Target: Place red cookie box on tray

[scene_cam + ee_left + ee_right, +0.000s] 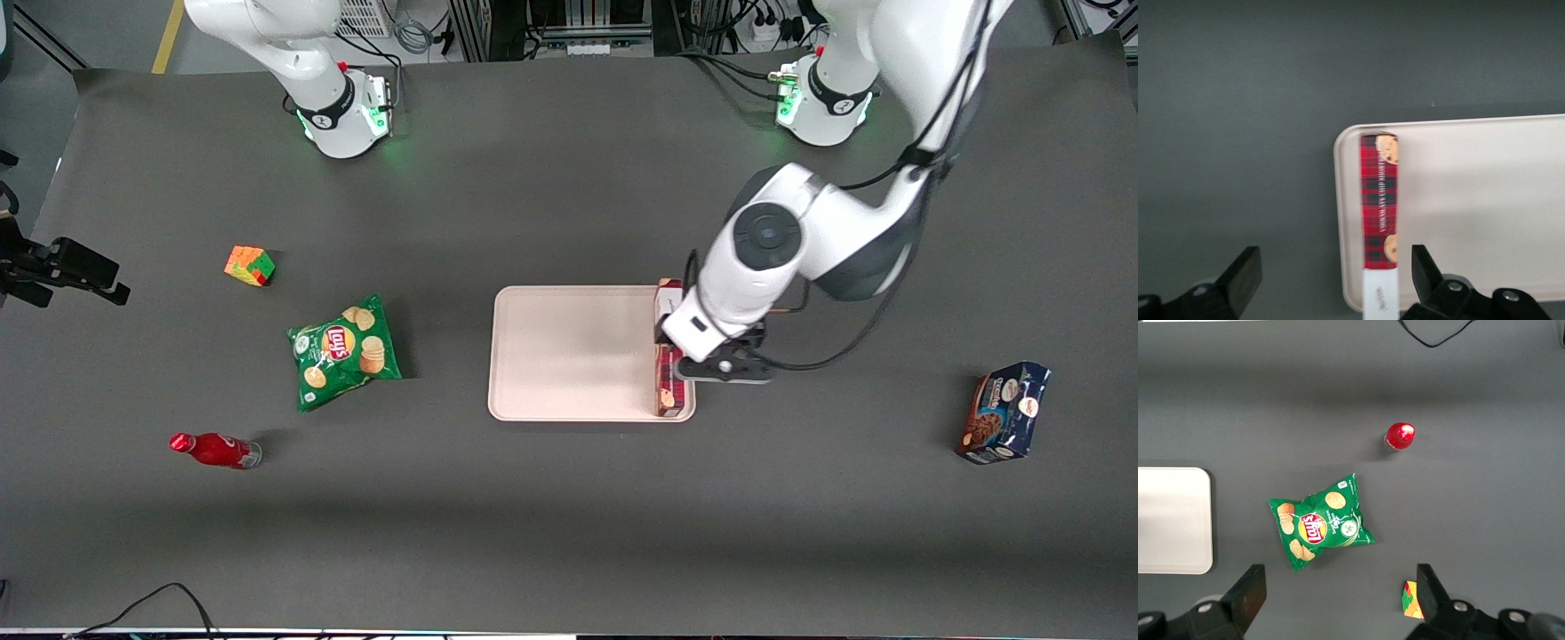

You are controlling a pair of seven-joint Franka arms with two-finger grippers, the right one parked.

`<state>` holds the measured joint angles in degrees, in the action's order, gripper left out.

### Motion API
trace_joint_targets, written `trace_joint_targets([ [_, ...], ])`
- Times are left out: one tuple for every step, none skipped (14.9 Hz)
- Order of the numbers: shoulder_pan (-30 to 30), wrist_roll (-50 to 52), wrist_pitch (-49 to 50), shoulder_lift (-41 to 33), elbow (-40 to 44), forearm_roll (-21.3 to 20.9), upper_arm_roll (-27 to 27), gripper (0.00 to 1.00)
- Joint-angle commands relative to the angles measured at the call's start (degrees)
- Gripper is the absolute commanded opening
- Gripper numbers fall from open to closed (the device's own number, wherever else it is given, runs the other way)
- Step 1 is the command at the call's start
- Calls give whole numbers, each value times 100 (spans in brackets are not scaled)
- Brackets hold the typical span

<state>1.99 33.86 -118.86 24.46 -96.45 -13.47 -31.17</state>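
Note:
The red cookie box [669,394] lies lengthwise on the tray [573,356], along the tray's edge toward the working arm's end. The left wrist view shows the box [1379,200] as a slim red tartan strip with a white end, just inside the tray rim [1340,220]. My gripper [680,356] hovers over the box's middle, hiding that part in the front view. The gripper [1335,273] is open. Its fingers stand wide apart on either side of the box, and neither touches it.
A dark blue cookie package [1005,413] stands toward the working arm's end of the table. Toward the parked arm's end lie a green chips bag [344,351], a colour cube [250,265] and a red bottle [213,450].

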Motion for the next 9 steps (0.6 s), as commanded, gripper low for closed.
trace_joint_targets([
  [-250, -477, 1134, -564, 548, 205, 58, 100],
  [-382, -538, 1311, -722, 627, 231, 50, 100],
  [-514, -774, 1478, -898, 671, 353, 58, 100],
  [-706, -1202, 1671, -1039, 750, 528, 84, 100],
  [-874, -1676, 1942, -1136, 881, 678, 145, 100],
  [-901, -2055, 2284, -1250, 1091, 723, 433, 100],
  [-893, -2164, 2575, -1338, 1311, 723, 688, 100],
  [-902, -2217, 2822, -1409, 1461, 706, 848, 100],
  [-910, -2235, 2963, -1461, 1532, 714, 1075, 100],
])
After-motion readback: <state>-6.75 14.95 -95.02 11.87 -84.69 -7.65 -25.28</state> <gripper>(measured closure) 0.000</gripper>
